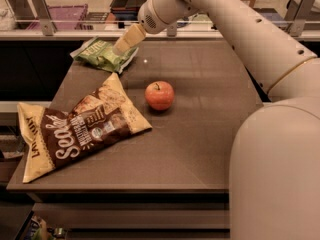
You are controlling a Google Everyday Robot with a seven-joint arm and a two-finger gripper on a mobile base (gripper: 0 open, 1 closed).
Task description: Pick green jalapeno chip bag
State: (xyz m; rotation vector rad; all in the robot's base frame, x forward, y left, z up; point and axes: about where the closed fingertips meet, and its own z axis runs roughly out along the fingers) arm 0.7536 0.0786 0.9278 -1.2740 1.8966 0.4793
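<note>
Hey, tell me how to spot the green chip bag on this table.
On the brown table, look to the far left corner, right by the gripper. The chip bag is the small crinkled green one, unlike the big brown bag and red apple nearer the front.

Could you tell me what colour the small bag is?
Light green, camera view; claw at right edge of bag.
</note>
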